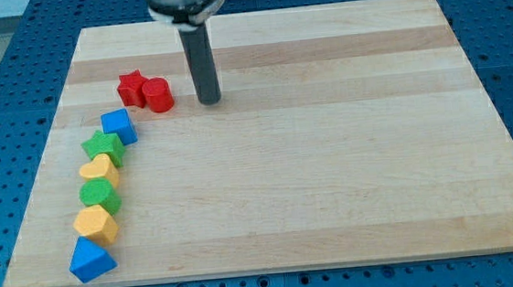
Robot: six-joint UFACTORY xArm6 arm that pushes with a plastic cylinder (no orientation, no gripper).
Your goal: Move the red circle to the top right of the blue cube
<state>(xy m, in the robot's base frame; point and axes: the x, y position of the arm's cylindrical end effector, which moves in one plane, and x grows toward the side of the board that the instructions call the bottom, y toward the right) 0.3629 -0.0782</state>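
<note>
The red circle [157, 94] lies near the view's top left, touching a red star [131, 86] on its left. The blue cube [119, 126] sits just below and to the left of the red circle. My tip [209, 100] rests on the board a short way to the right of the red circle, apart from it, and well to the upper right of the blue cube.
Below the blue cube a curved row runs down the view's left side: a green star [104, 146], a yellow heart [100, 169], a green block [99, 194], a yellow hexagon [96, 224] and a blue triangle [90, 258]. The wooden board [332, 174] lies on a blue pegboard table.
</note>
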